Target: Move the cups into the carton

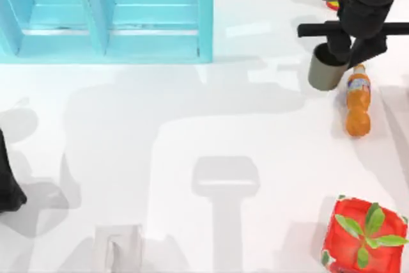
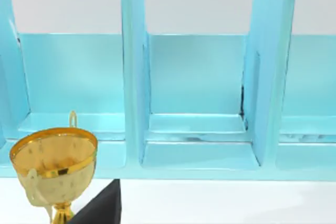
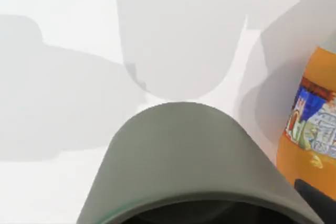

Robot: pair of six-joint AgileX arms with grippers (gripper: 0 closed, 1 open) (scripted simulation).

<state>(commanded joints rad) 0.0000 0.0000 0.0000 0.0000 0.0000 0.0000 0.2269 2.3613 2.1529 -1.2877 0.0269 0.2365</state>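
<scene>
An olive-grey cup [image 1: 324,70] is held in my right gripper above the table's far right, and the right wrist view looks onto its wall [image 3: 178,156] from close up. My right gripper [image 1: 333,55] is down at the cup's rim, its dark body right above it. The light blue carton [image 1: 153,27] with upright dividers lies at the back left, well to the left of the cup. The left wrist view faces the carton's compartments [image 2: 199,129]. My left arm [image 1: 7,183] is parked at the table's left edge.
An orange bottle [image 1: 358,103] lies right beside the cup and shows as an orange side [image 3: 310,129] in the right wrist view. A red box with a green plant [image 1: 364,234] sits front right. A gold trophy [image 2: 55,169] stands before the carton. A white block [image 1: 118,247] is front left.
</scene>
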